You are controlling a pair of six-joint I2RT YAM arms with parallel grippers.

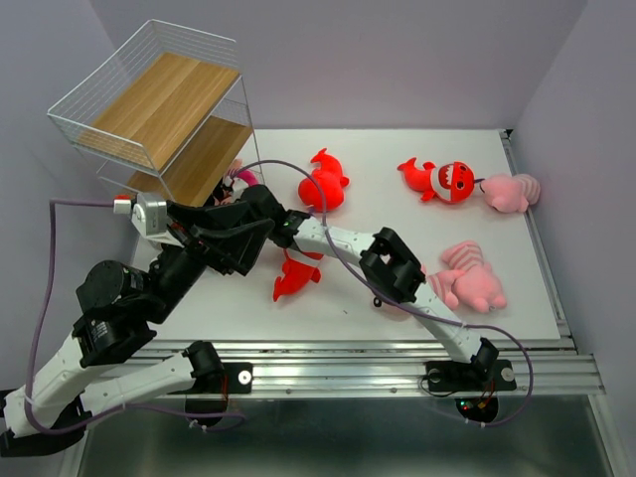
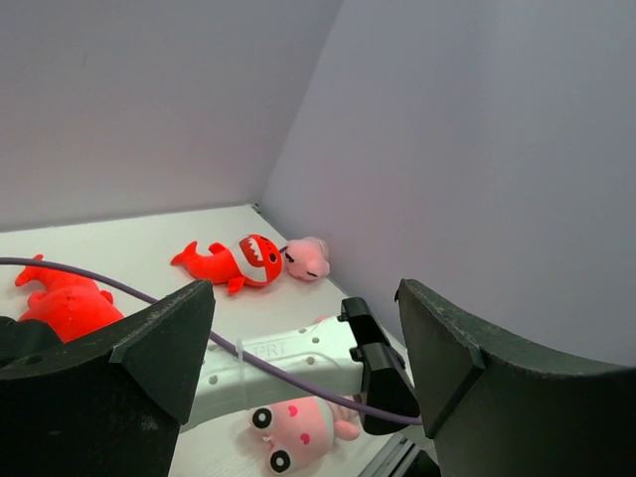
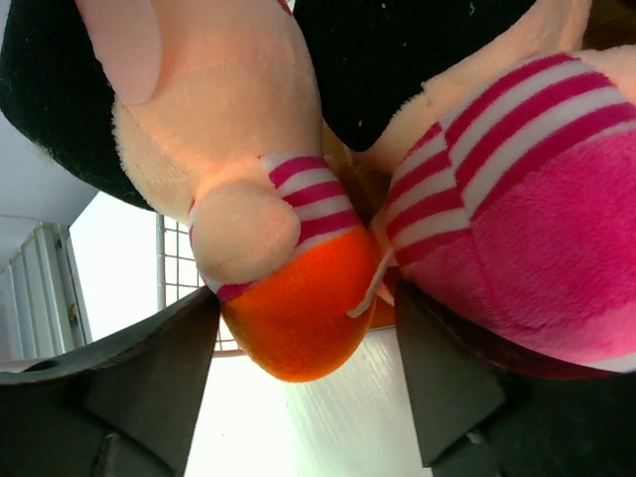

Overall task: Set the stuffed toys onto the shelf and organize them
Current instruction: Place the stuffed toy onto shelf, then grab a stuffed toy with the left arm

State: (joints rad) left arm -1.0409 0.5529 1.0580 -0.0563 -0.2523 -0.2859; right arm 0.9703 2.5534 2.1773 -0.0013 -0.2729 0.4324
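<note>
Seemingly releasing, the right gripper is spread wide around the orange-shoed foot of a pink-striped plush doll on the lower tier of the white wire-and-wood shelf. Back straight out, snagging neither it nor its pink neighbour. The left gripper gapes empty high above, clear of the exit. A red plush fish lies on the table below.

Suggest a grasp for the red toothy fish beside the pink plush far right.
I'd pinch the red toothy fish across its narrower body behind the head, coming straight down. It lies flat, tail pointing left; the pink plush sits right by its mouth end, so that side looks crowded.
</note>
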